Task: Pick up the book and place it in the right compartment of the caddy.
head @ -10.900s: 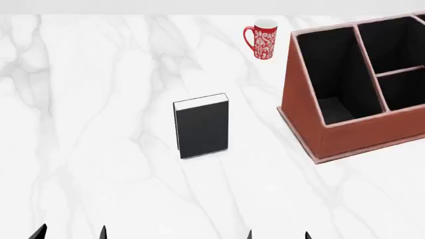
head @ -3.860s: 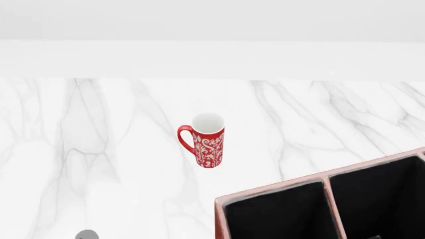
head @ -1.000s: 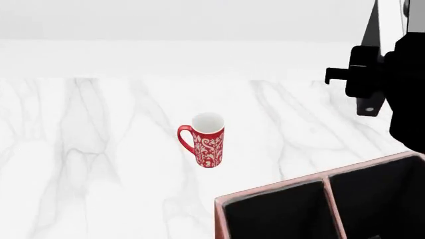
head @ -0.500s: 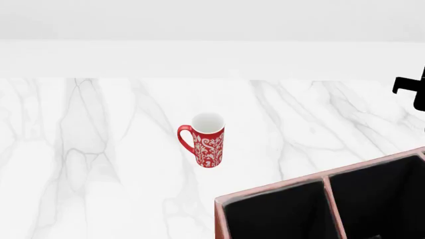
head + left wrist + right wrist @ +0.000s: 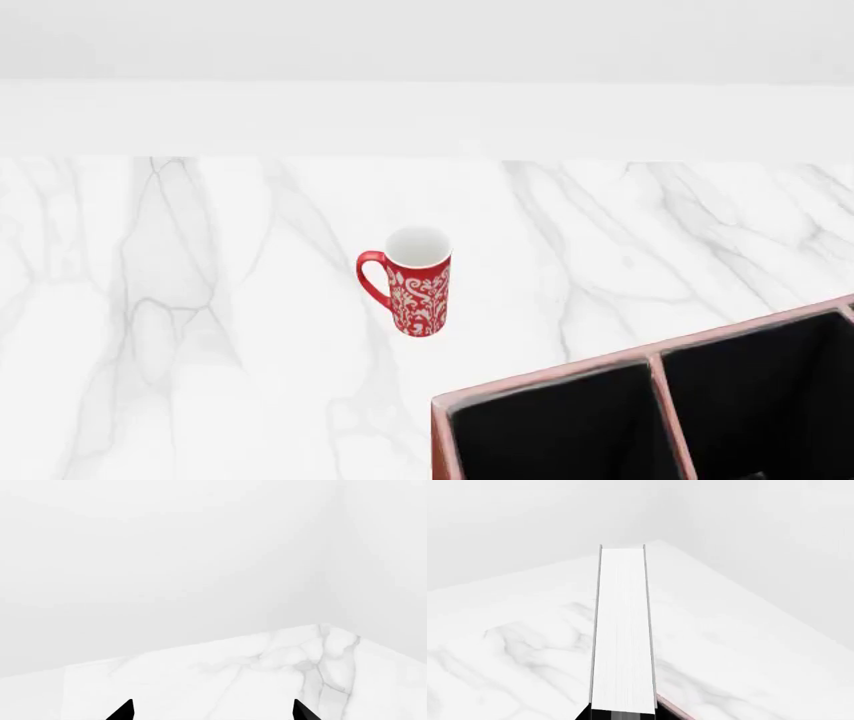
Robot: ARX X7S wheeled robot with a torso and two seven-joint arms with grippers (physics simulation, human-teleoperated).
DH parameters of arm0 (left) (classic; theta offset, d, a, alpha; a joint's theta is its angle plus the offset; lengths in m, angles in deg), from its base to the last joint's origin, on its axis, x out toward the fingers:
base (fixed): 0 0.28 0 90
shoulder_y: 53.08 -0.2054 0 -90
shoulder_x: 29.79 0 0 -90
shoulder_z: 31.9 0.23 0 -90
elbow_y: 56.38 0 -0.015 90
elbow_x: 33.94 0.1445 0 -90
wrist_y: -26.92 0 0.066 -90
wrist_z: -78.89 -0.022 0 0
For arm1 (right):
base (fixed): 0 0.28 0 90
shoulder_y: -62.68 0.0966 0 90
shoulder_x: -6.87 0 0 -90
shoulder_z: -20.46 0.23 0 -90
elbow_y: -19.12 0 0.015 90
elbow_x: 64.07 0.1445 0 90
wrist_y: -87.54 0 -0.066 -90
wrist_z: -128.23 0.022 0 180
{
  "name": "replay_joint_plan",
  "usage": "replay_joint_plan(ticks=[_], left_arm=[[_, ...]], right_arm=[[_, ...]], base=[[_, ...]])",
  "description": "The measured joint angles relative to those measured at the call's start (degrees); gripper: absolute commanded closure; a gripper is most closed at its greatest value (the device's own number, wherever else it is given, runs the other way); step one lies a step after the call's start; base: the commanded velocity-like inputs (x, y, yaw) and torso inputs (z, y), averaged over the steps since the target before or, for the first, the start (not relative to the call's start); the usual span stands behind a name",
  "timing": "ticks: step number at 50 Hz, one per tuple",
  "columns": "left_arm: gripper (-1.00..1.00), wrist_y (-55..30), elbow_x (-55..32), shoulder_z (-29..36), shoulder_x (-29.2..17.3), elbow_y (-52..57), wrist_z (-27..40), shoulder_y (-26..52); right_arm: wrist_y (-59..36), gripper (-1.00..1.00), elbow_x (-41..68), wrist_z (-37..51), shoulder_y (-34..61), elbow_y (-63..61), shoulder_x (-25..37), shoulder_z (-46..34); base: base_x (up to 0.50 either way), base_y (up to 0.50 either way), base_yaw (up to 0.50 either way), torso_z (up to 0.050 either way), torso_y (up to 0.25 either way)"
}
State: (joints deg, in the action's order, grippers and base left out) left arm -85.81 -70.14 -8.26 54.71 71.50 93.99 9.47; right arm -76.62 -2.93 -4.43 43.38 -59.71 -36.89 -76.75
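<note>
The book (image 5: pixel 622 630) shows edge-on in the right wrist view, white page edges facing the camera and thin black covers on either side. My right gripper (image 5: pixel 622 715) is shut on its near end and holds it above the marble table. A short strip of the caddy's pale pink rim (image 5: pixel 675 708) shows just beside the book. In the head view the reddish-brown caddy (image 5: pixel 561 381) fills the lower right, with two black-lined compartments in sight. Neither arm nor the book appears there. My left gripper (image 5: pixel 212 713) is open with nothing between its black fingertips (image 5: pixel 125 711).
A red-and-white patterned mug (image 5: pixel 416 283) stands upright on the marble table (image 5: pixel 200 330), to the left of and behind the caddy. A white wall runs along the table's far edge. The left wrist view shows a table corner (image 5: pixel 327 630) against the wall.
The right arm, at the upper right of the head view a second ago, slid out past the right edge and is gone from that view. Mug and caddy have not moved.
</note>
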Motion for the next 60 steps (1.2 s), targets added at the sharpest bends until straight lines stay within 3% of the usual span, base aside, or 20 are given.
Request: replay_joint_plan(ticks=[26, 40, 60], left_arm=[[-1.0, 0.1, -0.3, 0.3, -0.3, 0.1, 0.5, -0.2], [-1.0, 0.5, -0.1, 0.7, -0.3, -0.4, 0.5, -0.3], [-1.0, 0.8, 0.0, 1.1, -0.3, -0.6, 0.7, -0.5]], right_arm=[[-3.1, 1.0, 4.1, 3.3, -3.5, -3.1, 3.0, 4.2], [-10.5, 1.0, 11.5, 12.3, 0.4, -1.7, 2.5, 8.5], [-14.2, 1.0, 26.5, 25.1, 10.3, 5.5, 6.2, -0.3]], base=[[0.0, 0.0, 0.0, 0.0, 0.001], [0.0, 0.0, 0.0, 0.0, 0.001], [0.0, 0.0, 0.0, 0.0, 0.002]])
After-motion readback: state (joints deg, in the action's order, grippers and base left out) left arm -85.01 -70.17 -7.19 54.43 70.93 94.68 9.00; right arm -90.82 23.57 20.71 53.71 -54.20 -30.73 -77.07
